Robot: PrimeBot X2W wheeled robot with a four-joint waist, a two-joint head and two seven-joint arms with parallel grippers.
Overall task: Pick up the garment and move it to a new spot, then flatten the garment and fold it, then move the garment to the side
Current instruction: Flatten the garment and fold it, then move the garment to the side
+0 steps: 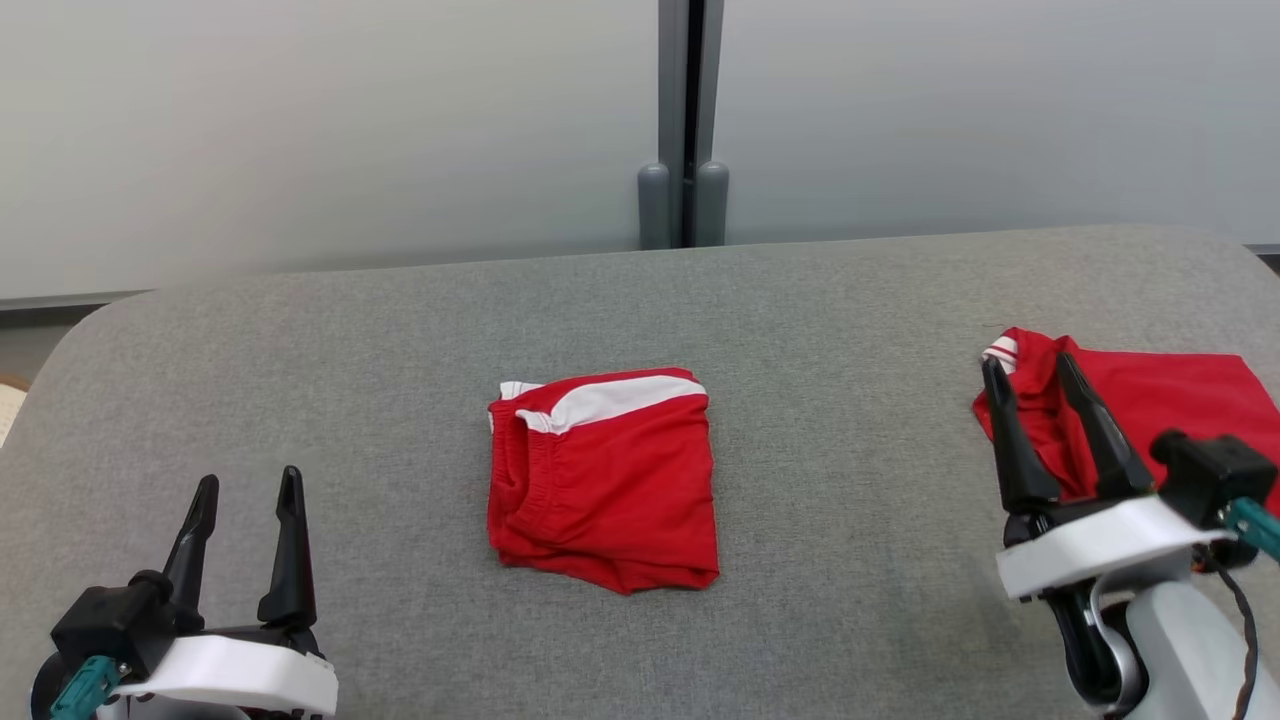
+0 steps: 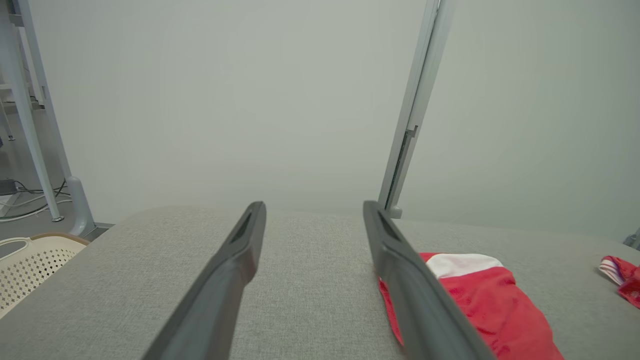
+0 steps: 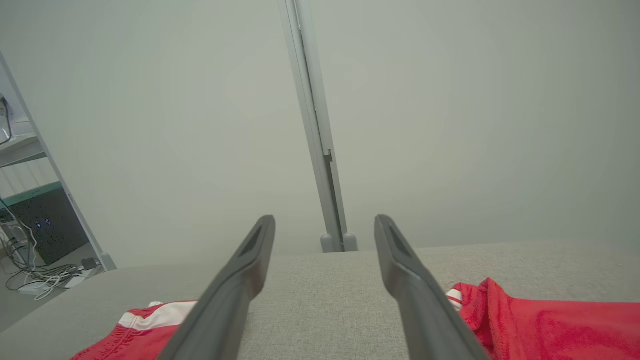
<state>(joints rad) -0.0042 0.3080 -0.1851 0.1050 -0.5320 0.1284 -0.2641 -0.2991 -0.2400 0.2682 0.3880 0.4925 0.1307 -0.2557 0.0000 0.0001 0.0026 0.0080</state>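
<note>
The folded red garment [image 1: 600, 480] is lying mid-table [image 1: 850, 300]. The left gripper [image 1: 249, 476], by the near-left corner, and the right gripper [image 1: 1029, 360], by the right edge, are hovering with fingers spread, grasping nothing. The right one is partly hiding a second red garment [image 1: 1180, 400], cut off at the frame and possibly unfolded.

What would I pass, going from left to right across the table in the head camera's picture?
left gripper → folded red garment → right gripper
</note>
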